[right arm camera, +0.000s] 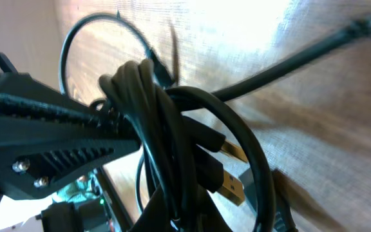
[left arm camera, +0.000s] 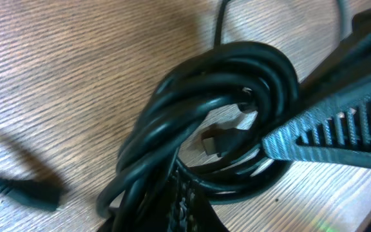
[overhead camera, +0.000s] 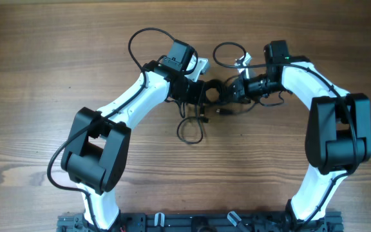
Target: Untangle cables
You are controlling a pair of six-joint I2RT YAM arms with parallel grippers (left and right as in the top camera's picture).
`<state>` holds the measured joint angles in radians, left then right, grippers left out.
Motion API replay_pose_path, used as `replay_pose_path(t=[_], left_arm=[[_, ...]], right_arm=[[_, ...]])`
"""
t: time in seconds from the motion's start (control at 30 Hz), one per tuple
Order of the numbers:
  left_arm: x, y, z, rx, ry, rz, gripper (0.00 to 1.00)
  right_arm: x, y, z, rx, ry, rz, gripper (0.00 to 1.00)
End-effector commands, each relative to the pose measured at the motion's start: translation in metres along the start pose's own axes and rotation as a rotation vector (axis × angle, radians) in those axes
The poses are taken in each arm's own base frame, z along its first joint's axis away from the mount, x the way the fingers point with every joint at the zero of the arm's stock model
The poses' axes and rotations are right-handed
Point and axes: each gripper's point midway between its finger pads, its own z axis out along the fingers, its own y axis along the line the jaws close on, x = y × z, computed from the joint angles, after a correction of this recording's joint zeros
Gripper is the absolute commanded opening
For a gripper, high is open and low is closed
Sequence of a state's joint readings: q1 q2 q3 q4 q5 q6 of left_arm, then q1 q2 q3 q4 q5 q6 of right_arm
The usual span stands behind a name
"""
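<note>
Left jaws: closed, pinching the cables (left arm camera: 218,84); my one visible left finger (left arm camera: 327,132), ribbed, crosses the right side of the left wrist view with its tip pressed against the coil.
Right jaws: closed as well, clamped on the same bunch from the opposite side; my right finger (right arm camera: 50,132) comes in from the left and its tip is buried among the strands.
Between the jaws: seen from overhead, the two sets of jaws nearly meet, with the tight black knot (overhead camera: 216,90) between them.
Plugs: two flat gold-tipped plugs (right arm camera: 234,187) lie side by side in the middle of the coil in the right wrist view; one dark plug (left arm camera: 214,142) shows inside the ring in the left wrist view.
Loose loop: a small loop (overhead camera: 189,131) trails from the knot onto the tabletop (overhead camera: 44,77), just nearer the base than my left jaws.
Height: the knot hangs above the wood.
Arms: my left arm (overhead camera: 127,103) and right arm (overhead camera: 314,84) both bend inward toward the knot.
</note>
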<state>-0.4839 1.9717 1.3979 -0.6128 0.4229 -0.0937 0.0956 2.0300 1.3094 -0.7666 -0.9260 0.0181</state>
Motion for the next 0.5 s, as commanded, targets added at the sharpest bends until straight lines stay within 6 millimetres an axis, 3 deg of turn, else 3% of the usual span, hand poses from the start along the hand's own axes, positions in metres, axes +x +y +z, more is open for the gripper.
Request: replay_pose_path(t=[0.0, 0.13, 0.37, 0.43, 0.47], left_arm=[[-0.009, 0.022, -0.011, -0.111, -0.036, 0.056, 0.09], [-0.01, 0.032, -0.011, -0.146, -0.042, 0.042, 0.13], [-0.021, 0.035, -0.019, -0.187, -0.092, 0.003, 0.13], [-0.027, 0.028, -0.032, -0.181, -0.128, 0.016, 0.24], [-0.033, 0.022, -0.042, -0.176, -0.159, 0.028, 0.38]], right_arm=[[0.009, 0.007, 0.002, -0.034, 0.029, -0.056, 0.04], [0.016, 0.024, 0.004, -0.181, 0.04, -0.164, 0.04], [0.027, 0.02, 0.011, -0.232, 0.076, -0.146, 0.04], [0.025, 0.019, 0.011, -0.227, 0.075, -0.124, 0.04], [0.025, 0.019, 0.01, -0.227, 0.075, -0.12, 0.04]])
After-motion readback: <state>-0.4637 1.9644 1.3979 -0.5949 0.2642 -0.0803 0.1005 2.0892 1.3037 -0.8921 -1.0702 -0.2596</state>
